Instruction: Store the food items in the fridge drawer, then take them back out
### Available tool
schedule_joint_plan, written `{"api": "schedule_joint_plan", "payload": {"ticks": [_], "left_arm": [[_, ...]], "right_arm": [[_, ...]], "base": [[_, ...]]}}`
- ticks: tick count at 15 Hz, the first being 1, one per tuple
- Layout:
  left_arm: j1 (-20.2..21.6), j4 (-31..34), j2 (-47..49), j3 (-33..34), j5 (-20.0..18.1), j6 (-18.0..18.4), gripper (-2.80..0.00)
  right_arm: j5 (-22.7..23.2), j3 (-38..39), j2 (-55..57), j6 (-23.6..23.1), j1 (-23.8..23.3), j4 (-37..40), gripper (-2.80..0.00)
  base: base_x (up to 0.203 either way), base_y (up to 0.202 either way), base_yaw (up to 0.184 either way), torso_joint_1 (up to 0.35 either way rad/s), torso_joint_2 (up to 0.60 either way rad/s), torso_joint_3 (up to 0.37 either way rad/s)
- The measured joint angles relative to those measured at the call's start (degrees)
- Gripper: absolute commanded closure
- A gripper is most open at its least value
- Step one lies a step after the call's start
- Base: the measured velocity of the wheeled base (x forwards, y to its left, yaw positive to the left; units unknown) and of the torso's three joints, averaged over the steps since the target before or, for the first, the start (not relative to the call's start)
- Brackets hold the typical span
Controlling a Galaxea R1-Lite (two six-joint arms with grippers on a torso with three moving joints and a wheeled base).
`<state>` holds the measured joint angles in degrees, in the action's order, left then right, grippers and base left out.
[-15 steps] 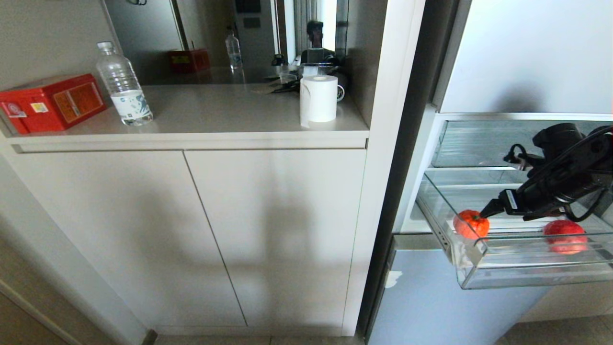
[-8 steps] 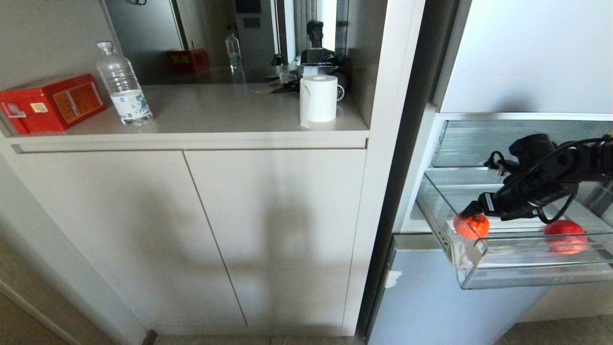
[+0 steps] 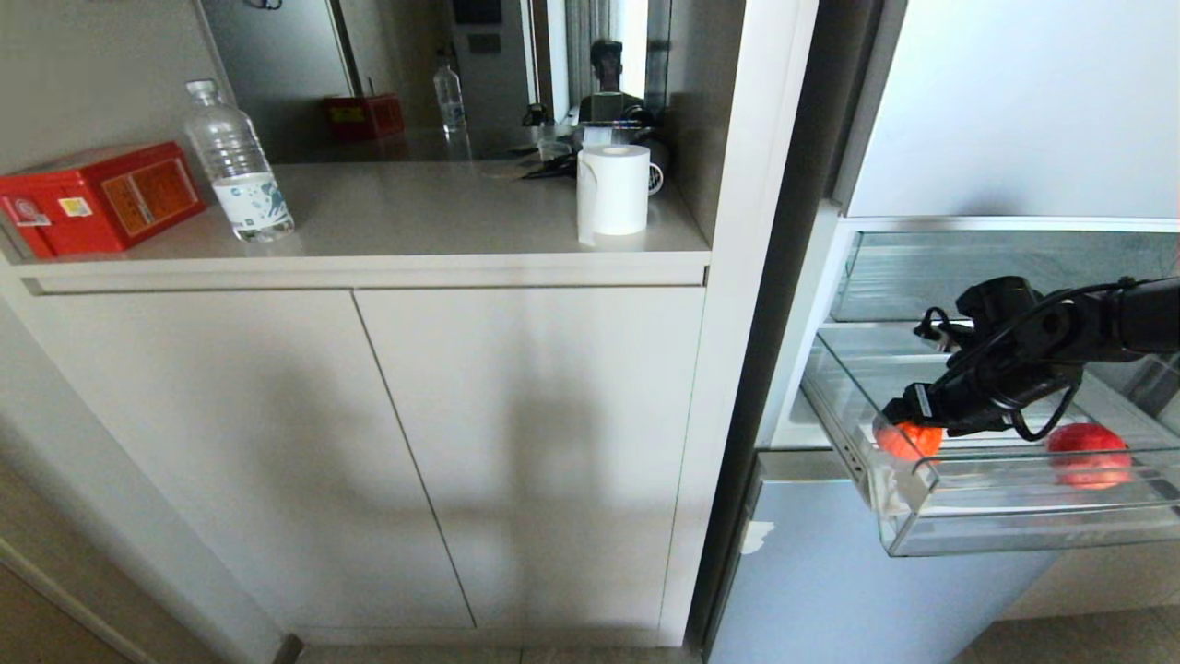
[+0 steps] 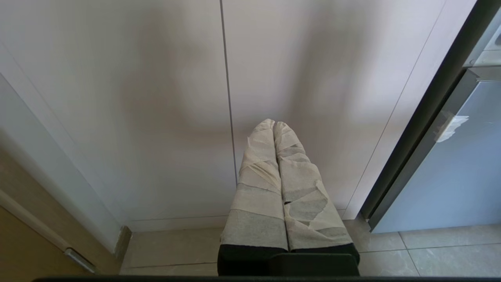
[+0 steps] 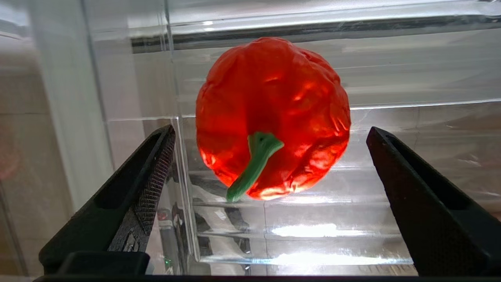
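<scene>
Meanwhile right gripper (image 5: 270,164) gapes wide (nothing held) before the orange-red pepper (image 5: 272,113); no writing legible.

Right hand (image 3: 899,406) lower, now at orange-red pepper (image 3: 908,440).

Head cam high, looks down; right wrist cam close on shared pepper (image 5: 272,113).

Red box (image 3: 97,196), water bottle (image 3: 236,164), paper roll (image 3: 613,189) on counter (image 3: 415,221).
</scene>
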<state>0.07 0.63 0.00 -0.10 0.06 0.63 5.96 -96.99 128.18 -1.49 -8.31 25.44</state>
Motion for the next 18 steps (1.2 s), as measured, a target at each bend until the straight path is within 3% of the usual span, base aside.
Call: {"api": "schedule_joint_plan", "payload": {"ticks": [6,7,8,18], "left_arm": [[0.0,0.0,0.0,0.0,0.0,0.0,0.00],[0.0,0.0,0.0,0.0,0.0,0.0,0.00],[0.0,0.0,0.0,0.0,0.0,0.0,0.00],[0.0,0.0,0.0,0.0,0.0,0.0,0.00]], "right_arm": [[-0.1,-0.1,1.6,0.8,0.0,-1.1,-2.80],[-0.1,0.0,1.8,0.8,0.0,-1.1,-1.53],[-0.1,0.0,2.0,0.8,0.0,-1.1,0.00],[-0.2,1.2,0.3,2.6,0.1,-1.7,0.00]], "base": [[0.000,0.000,0.000,0.000,0.00,0.000],[0.000,0.000,0.000,0.000,0.00,0.000],[0.000,0.000,0.000,0.000,0.00,0.000],[0.000,0.000,0.000,0.000,0.00,0.000]]}}
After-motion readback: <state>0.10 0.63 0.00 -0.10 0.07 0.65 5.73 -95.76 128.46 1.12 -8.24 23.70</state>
